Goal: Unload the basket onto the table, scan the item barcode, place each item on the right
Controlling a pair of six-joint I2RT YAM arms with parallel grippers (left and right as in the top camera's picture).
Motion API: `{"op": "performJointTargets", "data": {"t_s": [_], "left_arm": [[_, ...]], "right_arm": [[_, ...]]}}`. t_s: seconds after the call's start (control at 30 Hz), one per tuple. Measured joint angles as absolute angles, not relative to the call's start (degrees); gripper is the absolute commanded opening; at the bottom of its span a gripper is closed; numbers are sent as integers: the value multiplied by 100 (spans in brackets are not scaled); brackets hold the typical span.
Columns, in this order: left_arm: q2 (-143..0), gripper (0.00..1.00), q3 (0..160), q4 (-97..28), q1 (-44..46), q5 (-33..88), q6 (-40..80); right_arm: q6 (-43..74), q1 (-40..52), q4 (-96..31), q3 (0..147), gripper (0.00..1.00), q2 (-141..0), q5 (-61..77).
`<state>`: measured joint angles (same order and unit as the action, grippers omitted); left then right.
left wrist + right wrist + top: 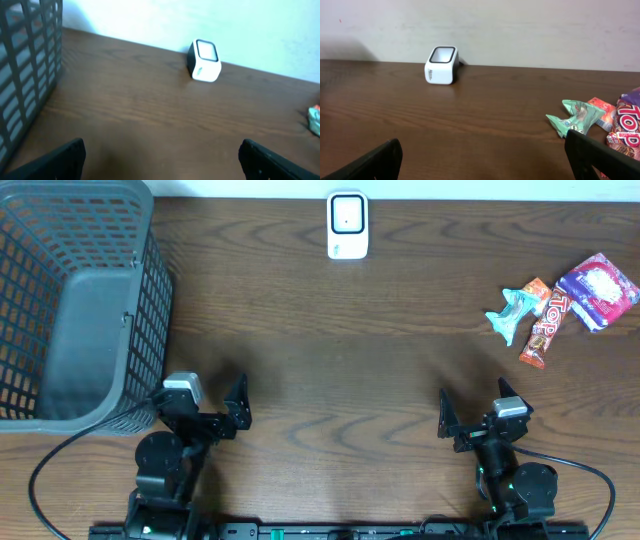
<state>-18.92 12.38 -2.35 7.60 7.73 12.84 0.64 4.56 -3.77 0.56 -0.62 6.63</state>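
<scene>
Snack packs [555, 310] lay far-right on surface [330, 350], fwd of right tool [475, 408]; right arm [520, 485] nearer. Right tool & left tool [208, 402]: gaped wide, empty.

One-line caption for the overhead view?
Left gripper and right gripper open, empty; scanner far centre, snack packets right, basket left.

Looking out from the left wrist, the two dark fingers [62, 159] sit in the bottom corners, spread wide with only bare brown tabletop [150, 115] between them. Far ahead, the small white scanner [204, 62] stands against the pale wall [150, 20], its dark-framed window tilted up towards us. On the left edge, the grey mesh basket [25, 75] rises tall and runs out of frame. At the far right, a sliver of a teal packet [315, 120] peeks in, too cropped to read.
</scene>
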Motion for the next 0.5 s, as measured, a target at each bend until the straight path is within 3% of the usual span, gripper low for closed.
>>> {"op": "performJointTargets", "data": {"t_s": [0.5], "left_arm": [[-698,98,228,-84,333,784,851]], "right_arm": [[64,456,-377,56,99,-62,663]]}}
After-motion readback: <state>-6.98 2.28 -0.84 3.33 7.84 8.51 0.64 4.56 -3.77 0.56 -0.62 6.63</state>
